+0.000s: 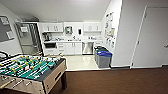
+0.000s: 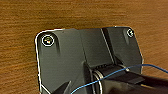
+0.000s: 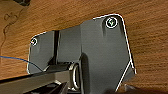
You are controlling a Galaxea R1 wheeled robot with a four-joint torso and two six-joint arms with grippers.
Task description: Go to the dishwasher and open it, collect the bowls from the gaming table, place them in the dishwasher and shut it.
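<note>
Looking across brown wood-grain floor (image 1: 112, 82) toward a kitchenette on pale flooring. Dishwasher (image 1: 87, 48), stainless-steel front, closed, set under the counter (image 1: 72, 41) among white cabinet doors (image 1: 74, 48), far wall, right of centre. Grey bins, the front one with a blue lid (image 1: 104, 59), stand along the right wall (image 1: 117, 32), just beside the wood-grain floor's edge. Foosball table (image 1: 30, 71), green field with rods, occupies the near left. Both wrist views face the wood-grain floor behind the robot's dark plates; whether either gripper's fingers are spread or pressed together cannot be told.
</note>
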